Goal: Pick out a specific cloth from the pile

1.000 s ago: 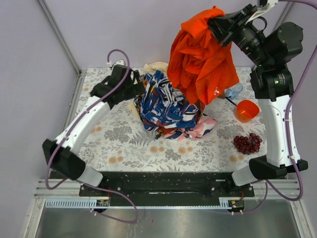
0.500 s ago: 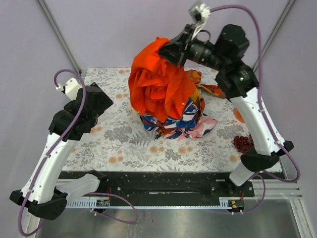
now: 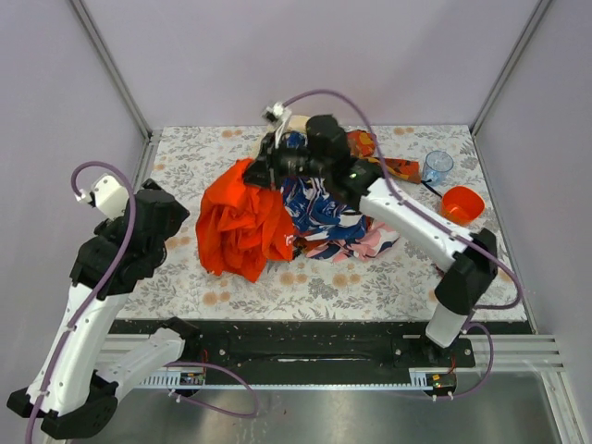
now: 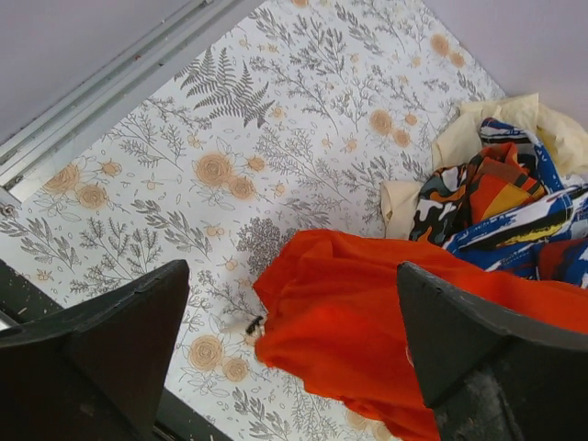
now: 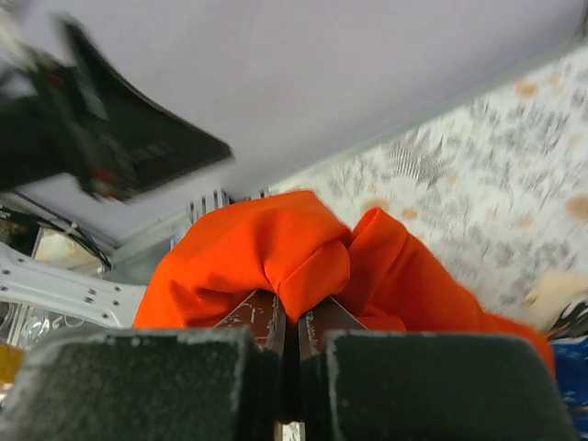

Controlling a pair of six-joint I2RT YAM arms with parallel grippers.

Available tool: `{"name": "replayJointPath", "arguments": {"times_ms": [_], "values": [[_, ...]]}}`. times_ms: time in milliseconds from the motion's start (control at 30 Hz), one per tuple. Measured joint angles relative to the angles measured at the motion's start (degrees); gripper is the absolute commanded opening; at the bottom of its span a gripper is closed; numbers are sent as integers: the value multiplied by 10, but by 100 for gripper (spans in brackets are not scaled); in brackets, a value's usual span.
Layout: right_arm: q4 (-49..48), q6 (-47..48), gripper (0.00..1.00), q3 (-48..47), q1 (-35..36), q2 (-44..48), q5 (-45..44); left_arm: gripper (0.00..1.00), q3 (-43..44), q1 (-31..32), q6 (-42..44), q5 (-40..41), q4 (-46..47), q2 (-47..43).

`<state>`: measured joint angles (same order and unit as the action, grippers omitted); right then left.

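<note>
change: we have swung the cloth [image 3: 242, 227] down from above the pile [image 3: 328, 208] onto the table [image 3: 370, 277], just left of it | right gripper [image 5: 296, 312] clamped on a fold | left gripper [image 4: 294, 317] wide open, empty | cloth looks separated

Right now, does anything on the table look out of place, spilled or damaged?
Nothing stands out. The orange-red cloth is bunched left of the pile, pinched in the right fingers; the orange bowl and clear cup sit apart at the far right, nothing spilled.
</note>
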<state>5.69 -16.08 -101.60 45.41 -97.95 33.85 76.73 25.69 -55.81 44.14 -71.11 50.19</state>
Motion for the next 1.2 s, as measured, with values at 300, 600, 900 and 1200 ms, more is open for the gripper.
{"name": "replayJointPath", "arguments": {"times_ms": [300, 600, 900, 1200], "values": [[-118, -47, 0, 101, 61, -196, -20, 99, -5, -2, 6, 10, 14, 14], [-118, -47, 28, 101, 103, -327, -106, 99, -16, -2, 26, -4, 45, 60], [-9, -3, 99, 74, 102, -248, -151, 99, -23, -5, 36, -30, 68, 77], [5, -38, 99, 115, -3, 15, -198, 99, -38, -8, 50, -51, 95, 62]]}}
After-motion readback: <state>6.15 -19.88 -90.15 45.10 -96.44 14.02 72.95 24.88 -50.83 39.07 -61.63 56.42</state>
